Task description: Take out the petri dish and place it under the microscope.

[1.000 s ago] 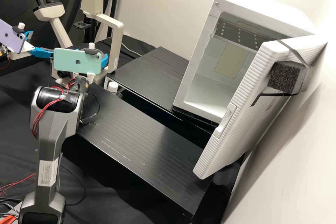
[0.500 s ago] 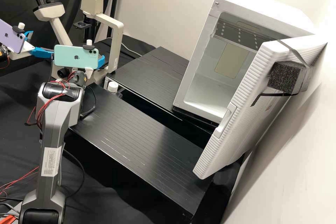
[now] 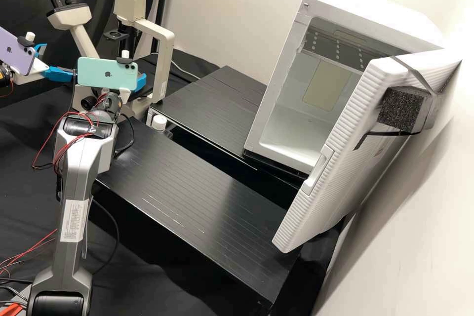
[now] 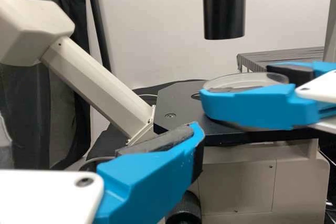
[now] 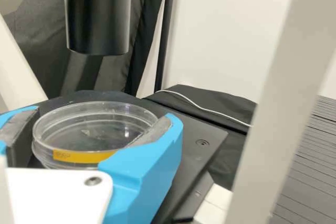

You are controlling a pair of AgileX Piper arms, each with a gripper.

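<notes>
The right gripper point(image 5: 105, 116) pinches the dish point(image 4: 245, 81), flat and low over the black plate point(image 4: 176, 95). The dish looks a bit to one side of the hole point(image 4: 196, 96). The left gripper point(image 3: 59, 60) is open.

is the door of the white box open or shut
Open: in the high view the door stands swung out from the white box, and the box's pale inside and dark shelf show through the gap.
</notes>
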